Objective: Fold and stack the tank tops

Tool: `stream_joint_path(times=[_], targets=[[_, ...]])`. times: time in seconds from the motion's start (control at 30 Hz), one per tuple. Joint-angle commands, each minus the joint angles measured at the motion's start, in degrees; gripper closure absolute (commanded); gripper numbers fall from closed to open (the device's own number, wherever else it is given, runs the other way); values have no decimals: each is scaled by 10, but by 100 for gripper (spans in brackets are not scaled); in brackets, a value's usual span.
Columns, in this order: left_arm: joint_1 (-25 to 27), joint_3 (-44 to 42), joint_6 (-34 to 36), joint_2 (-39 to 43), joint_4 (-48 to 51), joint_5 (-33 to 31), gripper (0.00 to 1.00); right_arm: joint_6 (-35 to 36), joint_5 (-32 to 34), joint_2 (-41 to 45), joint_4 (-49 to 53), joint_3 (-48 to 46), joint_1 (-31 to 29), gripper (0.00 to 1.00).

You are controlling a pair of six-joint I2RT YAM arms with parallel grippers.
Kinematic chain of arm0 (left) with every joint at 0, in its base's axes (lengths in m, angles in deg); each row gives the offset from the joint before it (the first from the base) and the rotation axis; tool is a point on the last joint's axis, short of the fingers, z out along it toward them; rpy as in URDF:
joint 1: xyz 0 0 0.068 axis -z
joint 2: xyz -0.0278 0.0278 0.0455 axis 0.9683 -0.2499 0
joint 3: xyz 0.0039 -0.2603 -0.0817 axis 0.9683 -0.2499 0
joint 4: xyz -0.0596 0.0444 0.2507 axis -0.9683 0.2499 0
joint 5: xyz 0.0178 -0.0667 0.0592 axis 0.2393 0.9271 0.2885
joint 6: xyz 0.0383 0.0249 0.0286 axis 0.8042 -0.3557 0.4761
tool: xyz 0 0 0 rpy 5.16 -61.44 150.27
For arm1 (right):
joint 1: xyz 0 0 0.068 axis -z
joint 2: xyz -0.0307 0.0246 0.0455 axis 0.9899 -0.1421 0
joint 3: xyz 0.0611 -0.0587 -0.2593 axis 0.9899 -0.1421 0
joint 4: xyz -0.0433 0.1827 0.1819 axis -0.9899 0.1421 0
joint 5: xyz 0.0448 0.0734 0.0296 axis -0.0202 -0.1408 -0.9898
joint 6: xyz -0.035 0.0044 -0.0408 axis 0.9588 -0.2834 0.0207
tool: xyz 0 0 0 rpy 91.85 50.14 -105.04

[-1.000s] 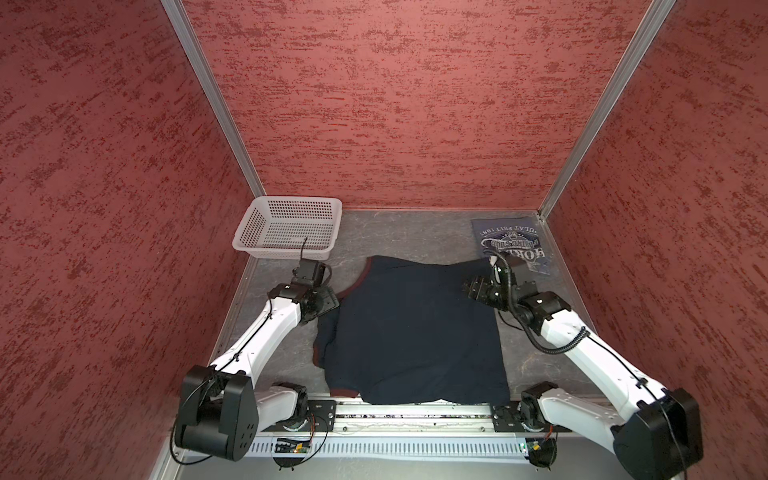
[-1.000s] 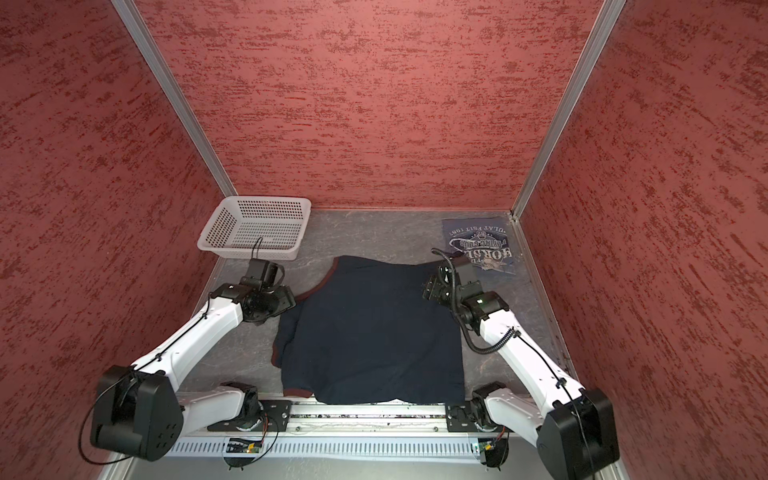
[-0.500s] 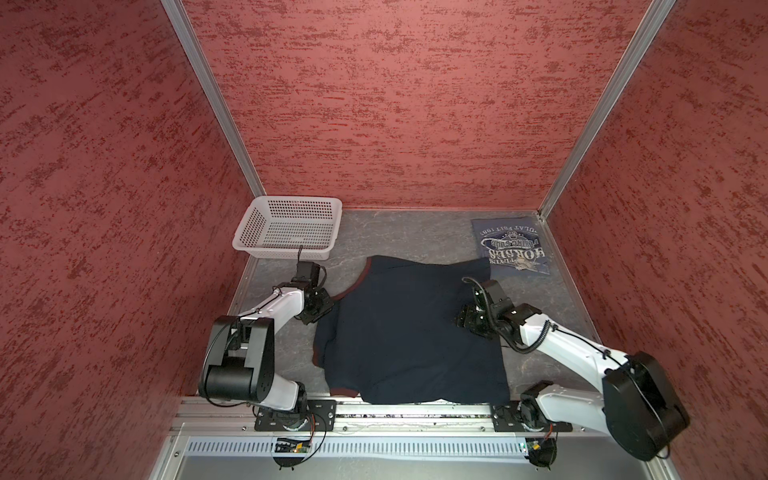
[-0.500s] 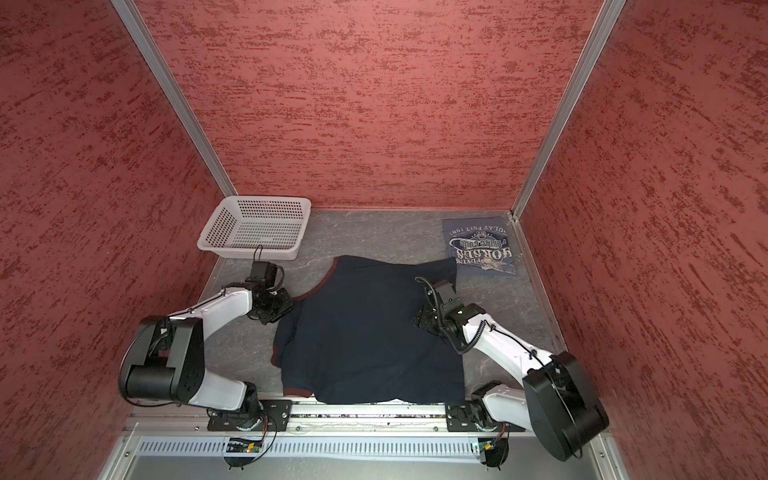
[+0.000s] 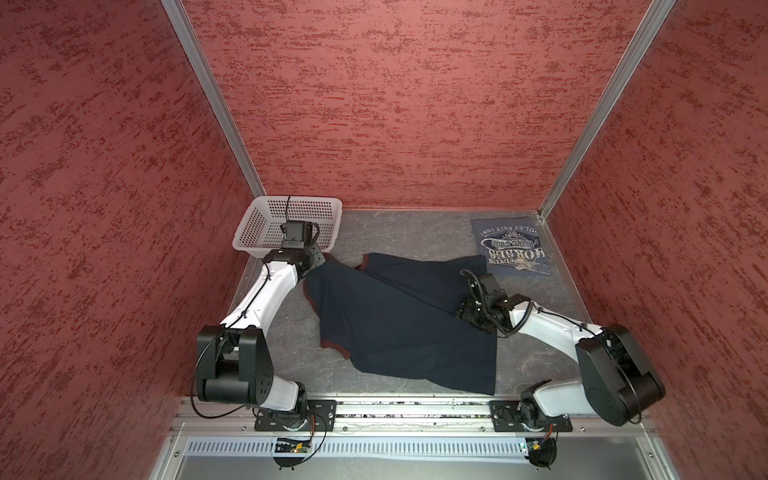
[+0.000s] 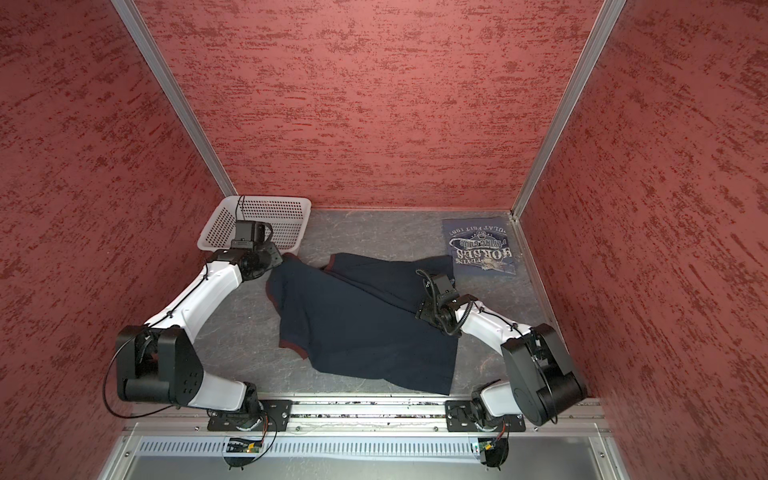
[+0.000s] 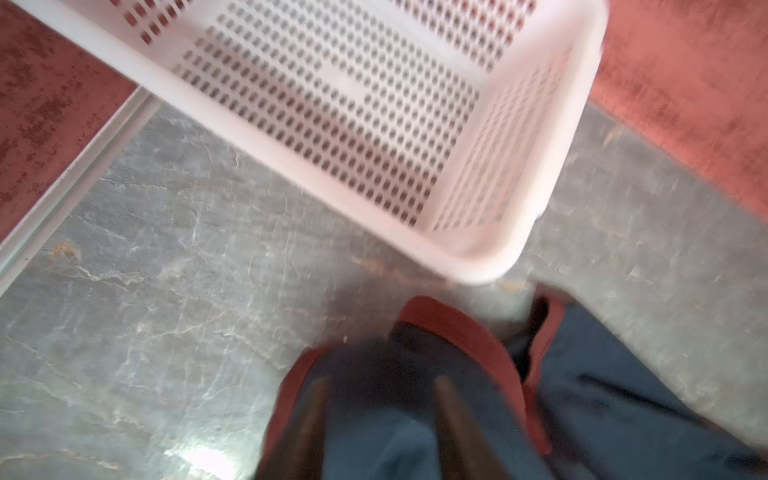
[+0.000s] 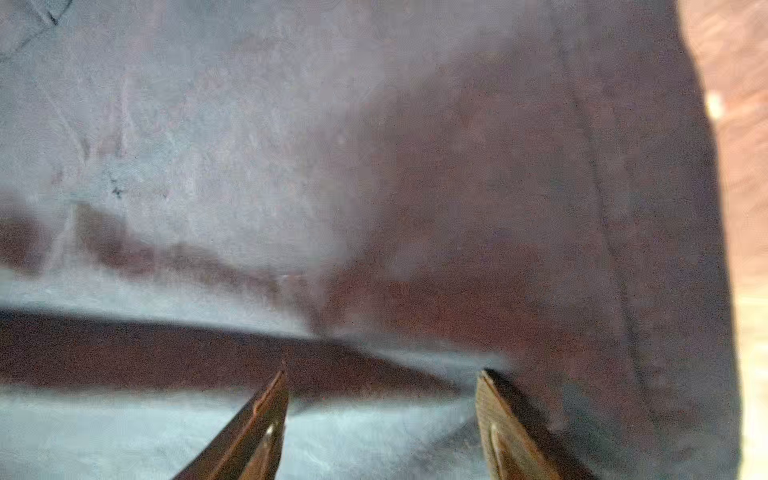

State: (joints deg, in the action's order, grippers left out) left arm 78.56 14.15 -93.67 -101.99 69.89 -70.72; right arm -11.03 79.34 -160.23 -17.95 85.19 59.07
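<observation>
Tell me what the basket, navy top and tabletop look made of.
Basket: white plastic, slightly glossy; rigid walls with even rows of holes.
Navy top: soft matte cloth; it drapes and creases, with maroon trim at the edges.
Tabletop: grey stone-look surface with pale veins and a light glare; real stone or a print, cannot tell.

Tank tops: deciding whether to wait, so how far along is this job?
Done: the slate-blue tank top lies folded in the far right corner. In hand: the navy tank top is spread unfolded, with the left gripper and the right gripper open over its edges. Left: fold it and stack the two.
</observation>
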Motion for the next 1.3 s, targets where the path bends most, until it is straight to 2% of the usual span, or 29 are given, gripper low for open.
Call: stream_joint_path(times=[0.0,0.03,0.1,0.17,0.27,0.4,0.5,0.6,0.73,0.8,0.93,1.0,1.13,1.2,1.27], targets=[[18,-29,-2,15,51,7,17,10,52,2,29,23,4,26],[26,-51,-20,40,62,8,13,15,52,10,32,25,4,26],[39,-99,-61,97,88,15,9,20,53,33,45,28,3,26],[53,-156,-95,166,105,39,9,25,44,66,55,23,-1,27],[96,-229,-159,258,150,31,12,19,36,122,78,16,-14,27],[182,-301,-256,335,191,32,14,-8,31,173,104,4,-42,27],[212,-353,-275,343,130,64,16,-27,18,182,97,-12,-62,27],[214,-367,-275,300,90,58,24,-42,4,161,66,-35,-80,27],[212,-363,-259,244,52,40,43,-48,-9,127,33,-50,-87,28],[211,-354,-245,229,41,33,56,-52,2,109,30,-55,-86,27],[210,-301,-221,227,108,-55,79,-53,37,70,50,-49,-81,27],[215,-257,-217,248,171,-140,87,-54,43,57,52,-50,-73,27],[258,-188,-240,302,287,-324,88,-50,62,58,60,-45,-70,27],[265,-176,-242,311,307,-356,85,-47,70,63,64,-40,-70,27],[260,-181,-238,304,305,-350,77,-43,67,65,62,-35,-70,27]])
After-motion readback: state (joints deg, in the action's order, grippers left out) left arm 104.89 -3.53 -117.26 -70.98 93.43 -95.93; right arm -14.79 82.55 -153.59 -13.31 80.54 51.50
